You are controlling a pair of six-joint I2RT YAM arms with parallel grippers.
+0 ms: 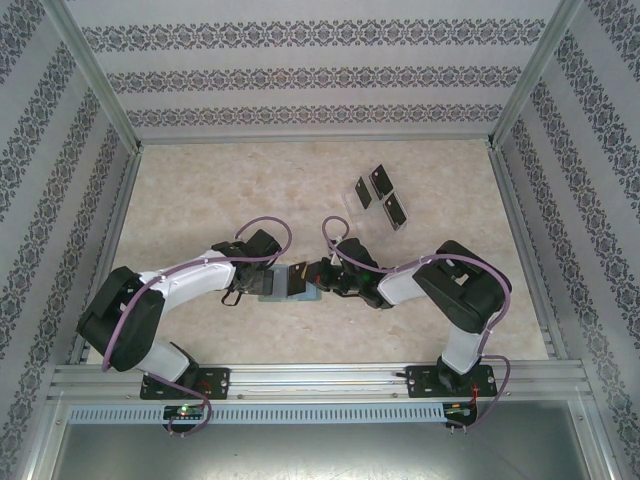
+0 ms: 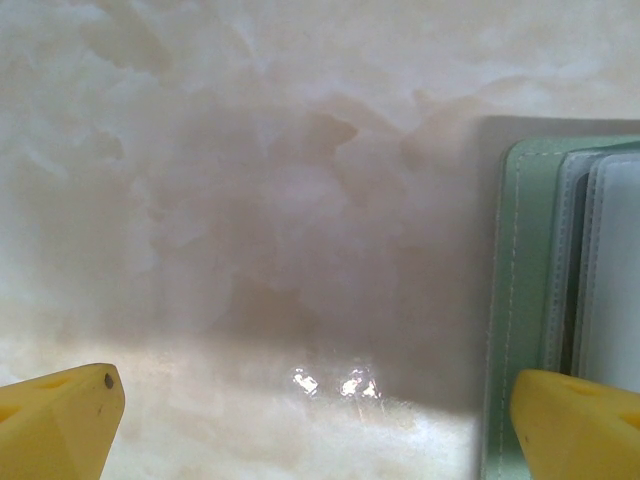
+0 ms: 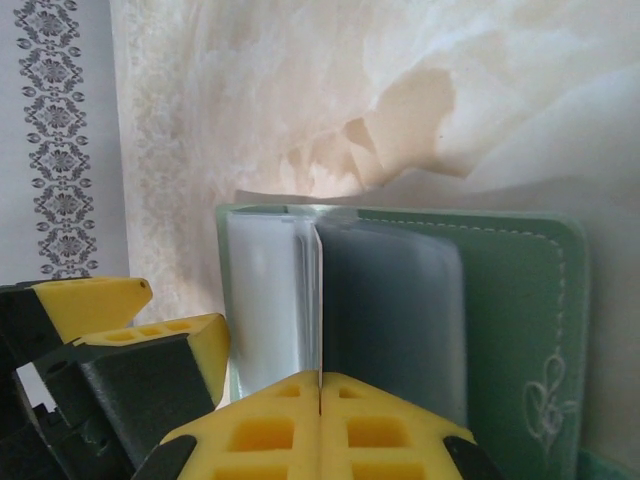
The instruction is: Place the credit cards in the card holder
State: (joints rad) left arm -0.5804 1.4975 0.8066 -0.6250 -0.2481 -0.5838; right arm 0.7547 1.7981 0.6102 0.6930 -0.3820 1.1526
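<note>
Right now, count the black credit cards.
4. Three credit cards lie together, far right; the fourth is at the card holder, in the right gripper. Others may hide inside.

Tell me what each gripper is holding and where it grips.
Right gripper pinches a credit card, seen edge-on, by its near edge, over the card holder. Left gripper is open, holding nothing.

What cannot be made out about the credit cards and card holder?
- Top view: marks on the credit cards are too small; arms partly cover the card holder.
- Left wrist: the card holder runs off the right edge.
- Right wrist: what the shut right gripper pinches, a card or a holder sleeve; it is edge-on.
</note>
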